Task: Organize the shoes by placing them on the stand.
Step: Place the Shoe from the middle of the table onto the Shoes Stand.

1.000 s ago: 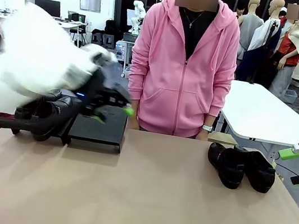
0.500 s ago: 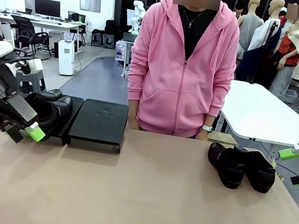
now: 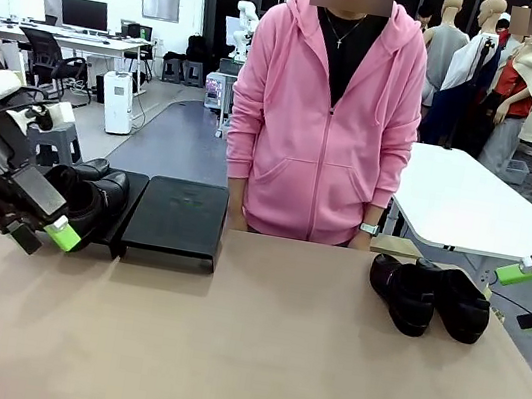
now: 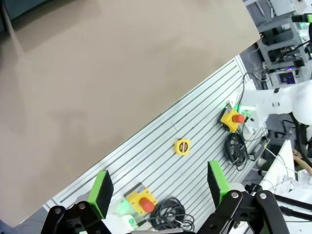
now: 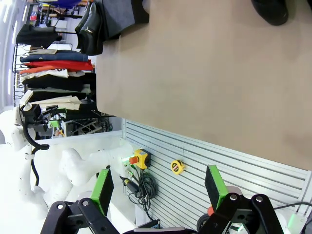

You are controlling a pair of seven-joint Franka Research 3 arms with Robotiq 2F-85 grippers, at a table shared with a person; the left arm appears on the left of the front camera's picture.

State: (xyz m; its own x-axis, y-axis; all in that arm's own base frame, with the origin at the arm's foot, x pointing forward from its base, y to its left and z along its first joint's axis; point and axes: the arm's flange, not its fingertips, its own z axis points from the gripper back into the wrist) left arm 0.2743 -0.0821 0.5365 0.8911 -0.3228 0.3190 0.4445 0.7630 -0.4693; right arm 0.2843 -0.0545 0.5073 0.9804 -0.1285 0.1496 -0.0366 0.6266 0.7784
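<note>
Awaiting the second half of the job, the robot's left gripper [image 3: 43,231] hangs off the left edge of the brown bench [image 3: 251,359], jaws released and empty, just beside the low black flat-topped stand [image 3: 175,213] at the far-left corner. Two glossy black round-toed leather loafers [image 3: 95,195] sit on the stand's left end, and its sloped right part is bare. A second pair of glossy black loafers [image 3: 430,296] lies side by side and touching near the bench's far-right corner, well apart from the stand. The right gripper [image 3: 526,297] hovers off the right edge near that pair, green pads parted around nothing. A person in a pink hooded jacket [image 3: 324,118] stands at the far edge.

The task looks half done. The next move probably falls to the right gripper, which must come in over the edge, close on one loafer and carry it across to the bare shelf. The touching shoes leave little finger room, and polished leather may slip.
</note>
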